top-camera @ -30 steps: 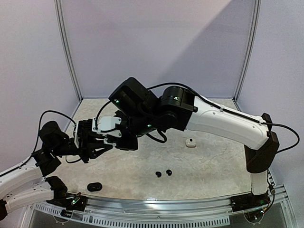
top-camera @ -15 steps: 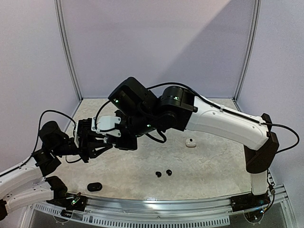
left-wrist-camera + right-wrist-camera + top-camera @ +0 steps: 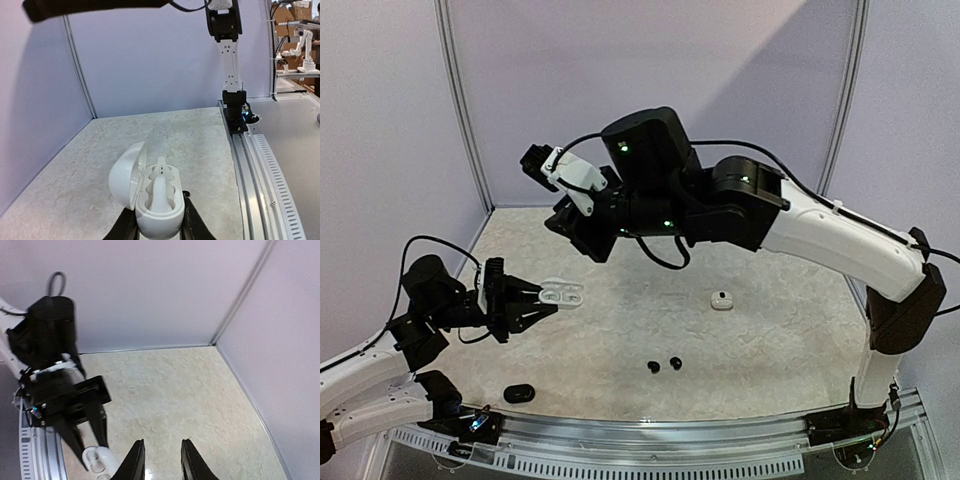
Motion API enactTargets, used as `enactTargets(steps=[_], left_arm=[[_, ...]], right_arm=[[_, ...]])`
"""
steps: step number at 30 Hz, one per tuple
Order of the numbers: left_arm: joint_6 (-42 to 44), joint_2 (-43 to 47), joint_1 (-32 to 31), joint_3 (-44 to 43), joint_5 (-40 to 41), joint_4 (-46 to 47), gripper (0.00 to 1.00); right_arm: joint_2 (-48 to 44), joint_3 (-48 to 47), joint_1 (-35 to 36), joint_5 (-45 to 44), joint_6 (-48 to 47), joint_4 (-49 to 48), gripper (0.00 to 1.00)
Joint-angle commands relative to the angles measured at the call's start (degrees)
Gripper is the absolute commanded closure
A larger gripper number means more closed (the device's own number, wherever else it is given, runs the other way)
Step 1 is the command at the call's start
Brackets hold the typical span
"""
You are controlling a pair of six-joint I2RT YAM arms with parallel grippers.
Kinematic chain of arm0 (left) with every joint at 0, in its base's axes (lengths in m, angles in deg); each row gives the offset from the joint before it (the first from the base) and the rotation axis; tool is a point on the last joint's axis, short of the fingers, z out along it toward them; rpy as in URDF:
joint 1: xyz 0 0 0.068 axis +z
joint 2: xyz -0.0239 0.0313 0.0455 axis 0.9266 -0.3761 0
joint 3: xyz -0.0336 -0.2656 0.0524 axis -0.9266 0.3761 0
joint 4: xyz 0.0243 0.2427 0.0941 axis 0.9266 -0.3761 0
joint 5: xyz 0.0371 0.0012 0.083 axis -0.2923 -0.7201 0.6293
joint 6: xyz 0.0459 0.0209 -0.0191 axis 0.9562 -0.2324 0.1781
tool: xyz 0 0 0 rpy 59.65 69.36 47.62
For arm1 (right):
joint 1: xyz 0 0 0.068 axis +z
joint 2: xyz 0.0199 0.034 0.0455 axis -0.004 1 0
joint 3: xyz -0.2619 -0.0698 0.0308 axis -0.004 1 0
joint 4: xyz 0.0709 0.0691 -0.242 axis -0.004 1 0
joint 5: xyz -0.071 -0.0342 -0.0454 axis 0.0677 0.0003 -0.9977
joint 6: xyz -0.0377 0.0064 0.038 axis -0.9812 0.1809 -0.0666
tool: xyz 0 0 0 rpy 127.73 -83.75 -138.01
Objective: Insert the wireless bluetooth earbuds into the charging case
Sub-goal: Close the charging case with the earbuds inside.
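Left fingers (image 3: pixel 194 226) clench the charging case (image 3: pixel 159 216); no earbud lies in it. Right fingers (image 3: pixel 135 460) released; two black earbuds (image 3: pixel 653 366) well clear.

In my left claw (image 3: pixel 548 300), over the desk's (image 3: pixel 770 340) left side, sits the charging case (image 3: pixel 155 212) with no earbud in it. Two buds (image 3: pixel 663 364) lie front-centre, an oval case (image 3: pixel 520 392) front-left, a small piece (image 3: pixel 722 300) right of centre.

The white plastic oval charging case (image 3: pixel 157 220) shows smooth and softly glossy, the mottled beige tabletop (image 3: pixel 100 165) reads matt and stone-like, and the round black earbuds (image 3: pixel 653 366) gleam.
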Motion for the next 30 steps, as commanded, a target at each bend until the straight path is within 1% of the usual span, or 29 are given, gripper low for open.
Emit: enactTargets(steps=[1, 3, 5, 9, 12, 17, 19, 20, 23, 26, 28, 30], left_arm=[[7.63, 0.33, -0.17, -1.98, 4.59, -2.55, 1.00], [6.29, 0.15, -0.17, -2.39, 7.49, -2.49, 1.00], [4.05, 0.11, -0.08, -2.57, 8.75, -2.31, 1.00], [0.15, 0.04, 0.01, -1.97, 8.12, -1.11, 1.00], [-0.44, -0.26, 0.01, -1.99, 8.48, -0.81, 1.00], [-2.74, -1.12, 0.01, -2.35, 9.30, -1.42, 1.00], [-5.69, -1.63, 0.01, -2.63, 10.69, -1.68, 1.00], [-7.58, -2.11, 0.01, -2.78, 11.53, -2.10, 1.00], [-12.79, -3.69, 0.30, -5.14, 14.46, -5.92, 1.00], [-17.29, -6.74, 0.90, -8.75, 17.64, -11.94, 1.00], [-19.32, -10.04, 1.33, -12.63, 19.80, -17.46, 1.00], [-19.65, -14.80, 1.89, -17.89, 21.42, -26.00, 1.00]], right_arm=[[8.18, -2.55, -0.32, -11.65, 8.81, 2.75, 0.75], [9.78, -2.31, 0.23, -11.79, 10.00, 3.31, 0.75], [10.18, -1.19, 1.12, -12.76, 9.94, 3.31, 0.75], [9.39, 1.01, 1.68, -14.10, 10.98, 4.09, 0.75], [7.85, 2.84, 1.68, -15.64, 11.97, 4.00, 0.75], [5.70, 3.52, 0.55, -21.80, 12.63, 5.12, 0.74], [4.76, 3.74, -1.65, -23.22, 16.29, 7.32, 0.73], [4.19, 4.35, -3.08, -23.57, 19.71, 8.80, 0.73], [1.49, 8.26, -7.22, -24.52, 27.55, 12.27, 0.69], [-2.11, 15.10, -10.87, -24.03, 33.33, 12.59, 0.64], [-5.31, 21.01, -13.46, -23.70, 35.92, 11.90, 0.61], [-7.61, 26.38, -15.39, -23.26, 38.36, 11.58, 0.59]])
